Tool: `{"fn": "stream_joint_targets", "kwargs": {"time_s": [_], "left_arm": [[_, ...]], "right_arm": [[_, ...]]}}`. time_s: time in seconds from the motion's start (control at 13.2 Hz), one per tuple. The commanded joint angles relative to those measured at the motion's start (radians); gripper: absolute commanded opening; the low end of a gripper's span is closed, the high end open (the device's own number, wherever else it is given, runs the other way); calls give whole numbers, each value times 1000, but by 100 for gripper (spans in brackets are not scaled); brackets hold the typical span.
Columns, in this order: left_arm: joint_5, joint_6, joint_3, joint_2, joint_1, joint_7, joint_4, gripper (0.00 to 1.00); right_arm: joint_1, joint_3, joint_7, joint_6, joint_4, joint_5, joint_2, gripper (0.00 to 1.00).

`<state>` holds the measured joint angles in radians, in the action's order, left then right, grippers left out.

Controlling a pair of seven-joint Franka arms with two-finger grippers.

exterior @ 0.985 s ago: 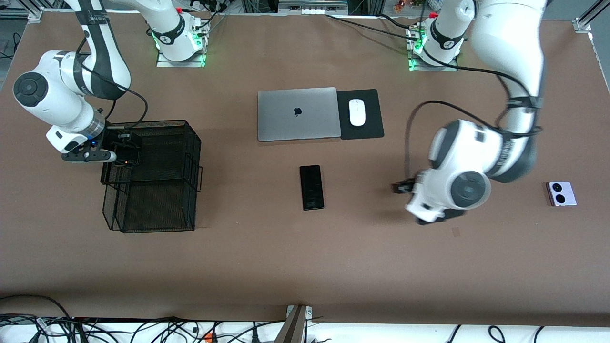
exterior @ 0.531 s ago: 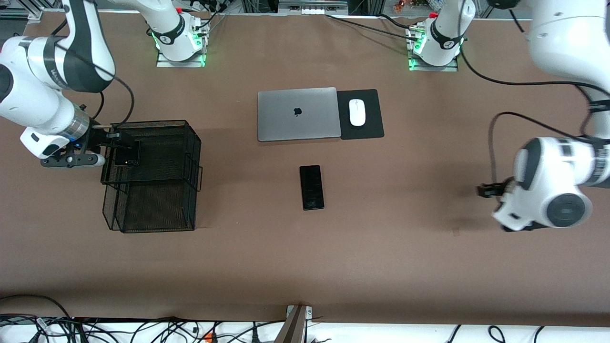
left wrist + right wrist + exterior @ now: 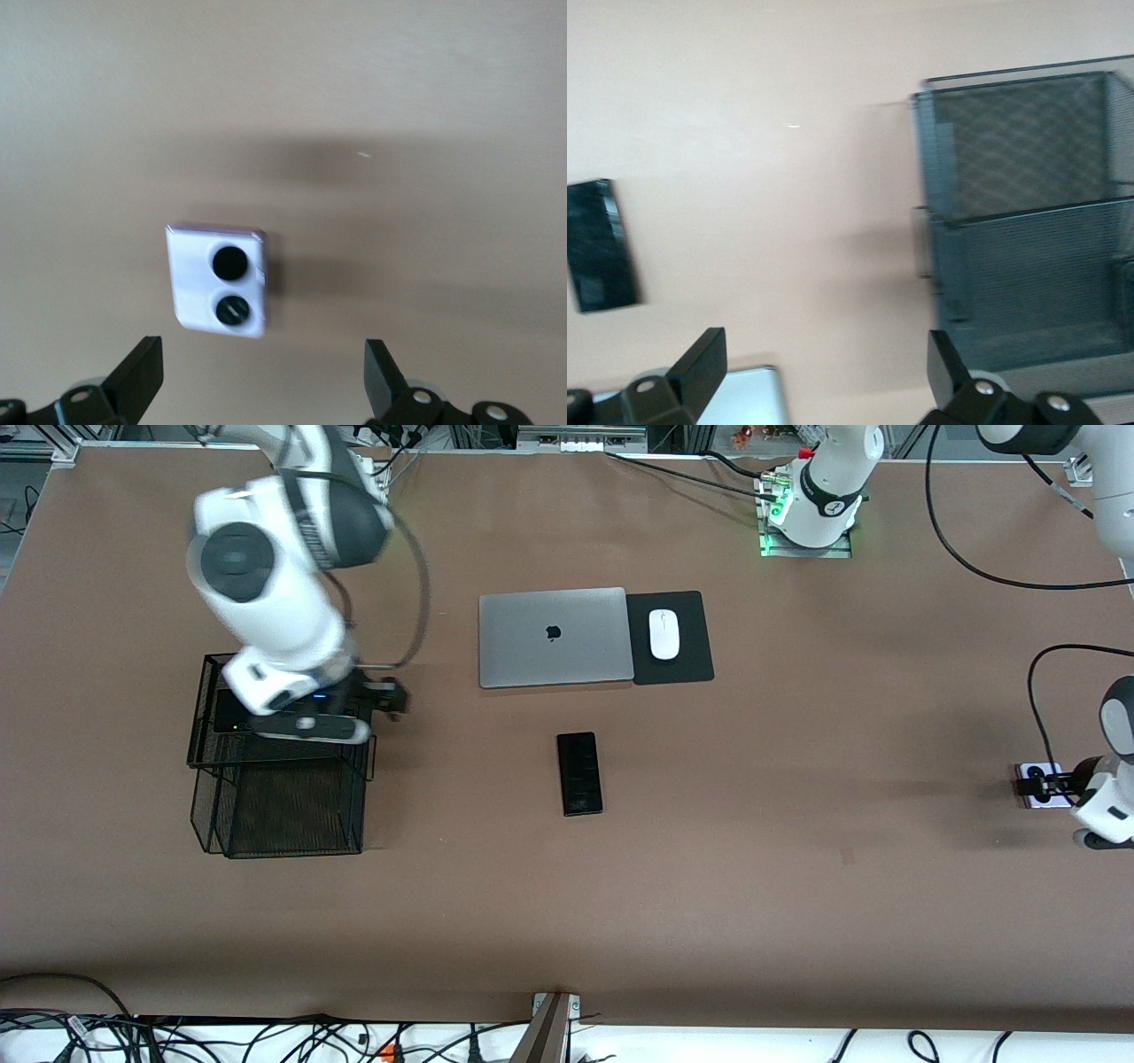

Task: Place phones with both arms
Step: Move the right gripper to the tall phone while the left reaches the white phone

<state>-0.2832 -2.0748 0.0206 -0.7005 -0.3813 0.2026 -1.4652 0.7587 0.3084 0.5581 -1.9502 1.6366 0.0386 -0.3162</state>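
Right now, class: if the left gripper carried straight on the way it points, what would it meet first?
Probably the lilac-white flip phone: the open left gripper points down at it, though slightly off-centre, so possibly the table.

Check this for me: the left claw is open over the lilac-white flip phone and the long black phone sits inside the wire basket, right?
Not quite. The front view shows the long black phone lying on the bare table, nearer the camera than the laptop, not in the wire basket. The left claw is indeed open over the lilac-white flip phone.

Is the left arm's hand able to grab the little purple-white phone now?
Probably yes. The left gripper hangs open right over the lilac-white flip phone, which lies alone on bare table with nothing covering or crowding it.
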Motion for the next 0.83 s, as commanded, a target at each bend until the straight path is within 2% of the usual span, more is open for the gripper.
{"fn": "stream_joint_targets", "kwargs": {"time_s": [0.0, 0.15, 0.3, 0.38, 0.76], "left_arm": [[-18, -108, -24, -17, -69, 128, -27, 100], [1, -145, -30, -49, -109, 144, -27, 100], [109, -145, -45, -71, -136, 178, -29, 100], [119, -145, -45, -77, -136, 188, -27, 100], [119, -156, -45, -89, -148, 216, -27, 100]], "right_arm": [[13, -102, 203, 30, -237, 11, -194, 100], [59, -136, 314, 25, -377, 9, -314, 100], [114, -137, 393, 11, -498, 9, -427, 100], [132, -137, 416, 5, -539, 9, -470, 100], [168, -137, 405, -102, -534, -3, -572, 100]]}}
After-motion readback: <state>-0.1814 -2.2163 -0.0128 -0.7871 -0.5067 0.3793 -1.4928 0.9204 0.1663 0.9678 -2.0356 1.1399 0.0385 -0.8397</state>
